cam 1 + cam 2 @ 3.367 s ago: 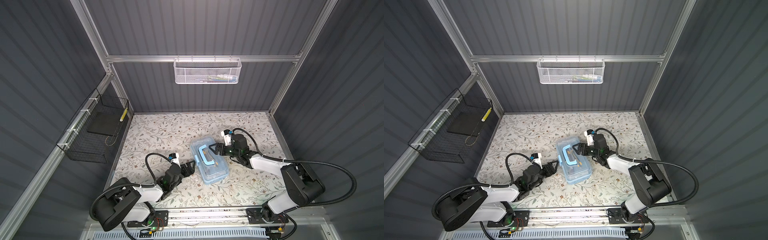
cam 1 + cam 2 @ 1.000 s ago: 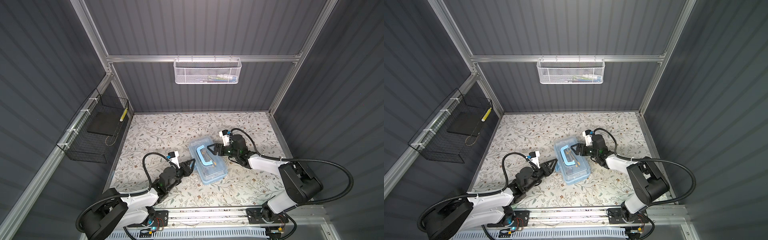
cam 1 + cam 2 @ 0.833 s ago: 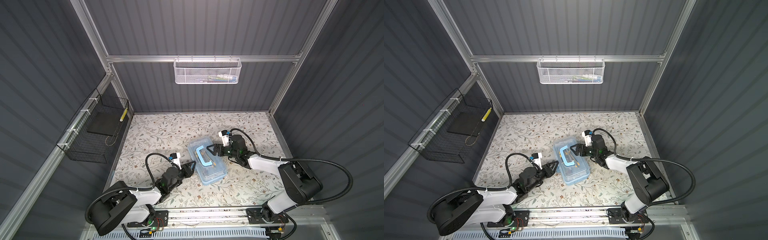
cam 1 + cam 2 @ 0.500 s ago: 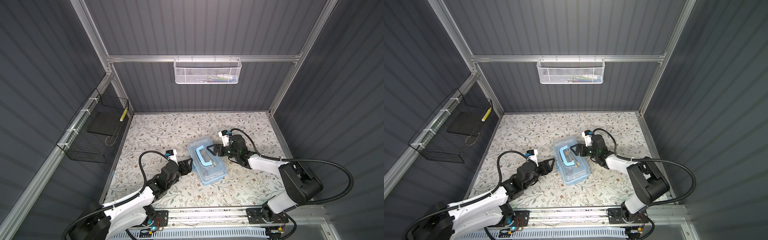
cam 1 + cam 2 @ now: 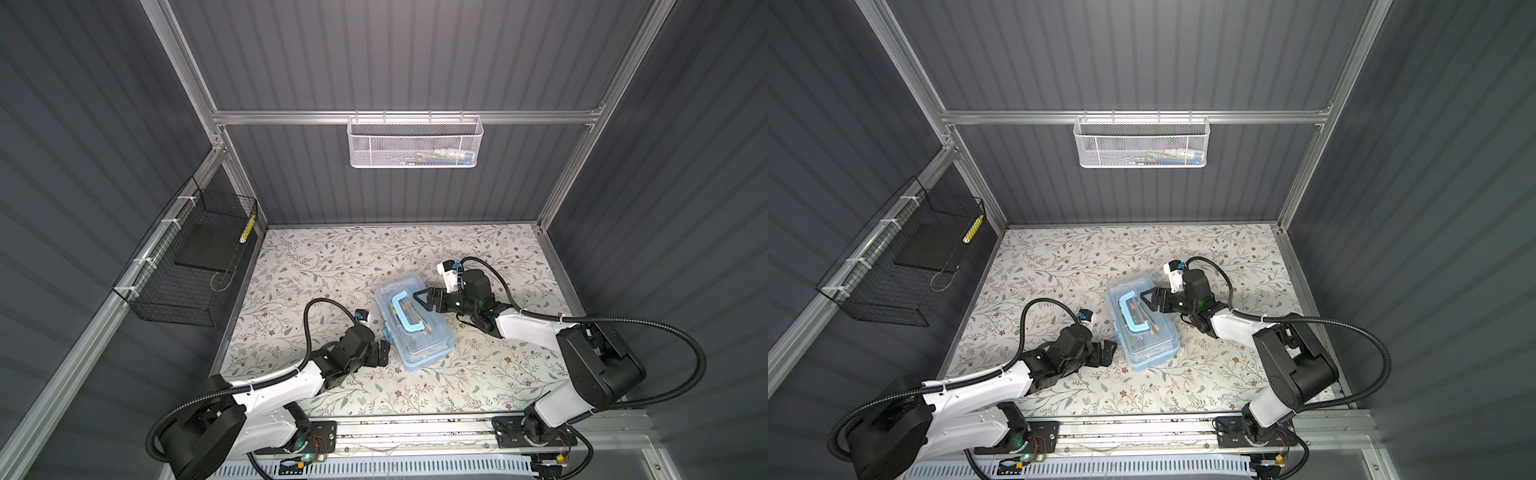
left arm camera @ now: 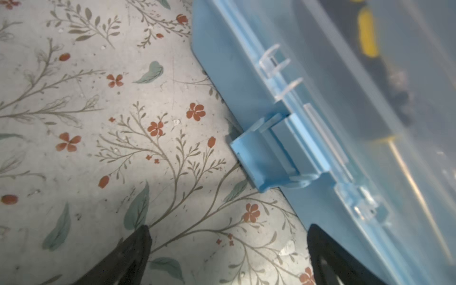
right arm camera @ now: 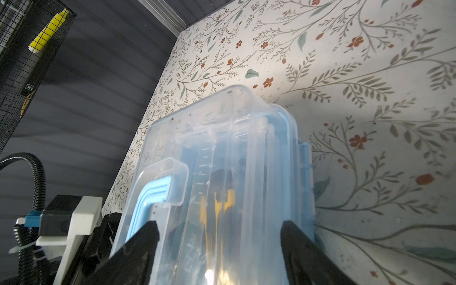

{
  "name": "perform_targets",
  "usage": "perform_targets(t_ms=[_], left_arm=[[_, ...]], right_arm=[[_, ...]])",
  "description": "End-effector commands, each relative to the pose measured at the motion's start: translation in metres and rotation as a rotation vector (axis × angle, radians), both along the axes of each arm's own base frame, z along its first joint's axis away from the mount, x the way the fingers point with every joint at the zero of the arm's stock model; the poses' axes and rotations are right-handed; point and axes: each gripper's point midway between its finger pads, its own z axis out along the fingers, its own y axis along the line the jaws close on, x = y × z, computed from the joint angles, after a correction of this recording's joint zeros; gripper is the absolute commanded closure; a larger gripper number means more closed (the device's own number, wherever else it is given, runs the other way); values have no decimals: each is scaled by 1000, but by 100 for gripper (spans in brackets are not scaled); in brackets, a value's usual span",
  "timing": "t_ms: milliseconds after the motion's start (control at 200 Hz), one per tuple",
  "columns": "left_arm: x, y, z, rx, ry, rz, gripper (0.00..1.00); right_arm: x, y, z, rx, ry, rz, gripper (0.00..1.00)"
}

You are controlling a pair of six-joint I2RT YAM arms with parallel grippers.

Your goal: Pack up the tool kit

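Near the tabletop (image 5: 332,257) centre lies the tool kit (image 5: 415,328), contents blurred beneath its lid. Left tool (image 5: 384,353) released beside its latch; right tool (image 5: 424,300) spread over the lid, grip unclear.

I see a white mesh basket (image 5: 414,143) on the back rail, a black wire basket (image 5: 187,266) with a yellow item (image 5: 248,227) on the left wall, and the floral tabletop (image 5: 332,257).
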Motion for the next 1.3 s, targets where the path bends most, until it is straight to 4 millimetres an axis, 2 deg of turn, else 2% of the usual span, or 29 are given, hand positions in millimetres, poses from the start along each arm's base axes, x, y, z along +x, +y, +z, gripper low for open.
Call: perform_targets(t_ms=[0,160,275,490,736,931,1076,1191,1291], left_arm=[[-3,-15,6,-33,-35,-99,0],[-4,-30,-4,-32,-16,-144,1],[0,-30,-13,-17,-14,-125,1],[19,-11,-21,99,-66,-19,0],[33,1,-27,125,-96,66,1],[33,20,-13,124,-121,138,3],[33,27,9,64,-169,164,9],[34,15,25,-24,-201,126,9],[34,-2,26,-88,-191,81,11]], right_arm=[[-34,-4,-54,-83,211,36,20],[-33,-4,-53,-78,209,35,20],[-33,-4,-52,-79,207,37,20],[-35,-6,-51,-84,205,31,20],[-35,-7,-49,-89,200,31,20],[-35,-8,-50,-92,199,31,19],[-35,-5,-51,-82,204,34,20],[-34,-4,-52,-73,205,36,20],[-34,-3,-52,-70,207,39,20]])
